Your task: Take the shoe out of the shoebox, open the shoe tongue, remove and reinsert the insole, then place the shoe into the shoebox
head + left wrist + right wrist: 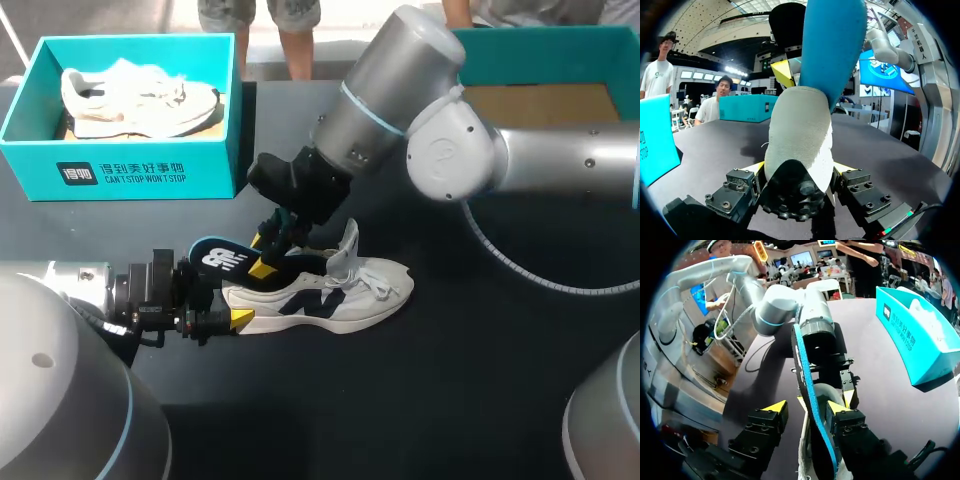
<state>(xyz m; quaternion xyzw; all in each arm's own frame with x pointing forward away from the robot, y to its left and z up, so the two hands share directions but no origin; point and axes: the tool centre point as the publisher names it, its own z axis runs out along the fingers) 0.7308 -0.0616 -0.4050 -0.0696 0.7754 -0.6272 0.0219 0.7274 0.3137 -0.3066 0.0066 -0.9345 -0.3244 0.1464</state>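
Dark table [480, 360], two shoeboxes [130, 170] [500, 60]; left claw [799, 172] clamps one shoe [340, 305], right claw [806, 407] gapes around insole [215, 258]

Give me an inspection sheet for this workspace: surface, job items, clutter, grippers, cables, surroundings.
Surface: dark table.
Job's things: white shoe mid-table, tongue raised; blue insole sticks up out of its heel end; teal shoebox at the far left holds a second shoe.
Clutter: second teal box at the far right.
Grippers: left gripper shut on the shoe's heel; right gripper at the insole, grip unclear.
Cables: grey hose loops from the right arm over the table.
Surroundings: nothing seen touching the table.
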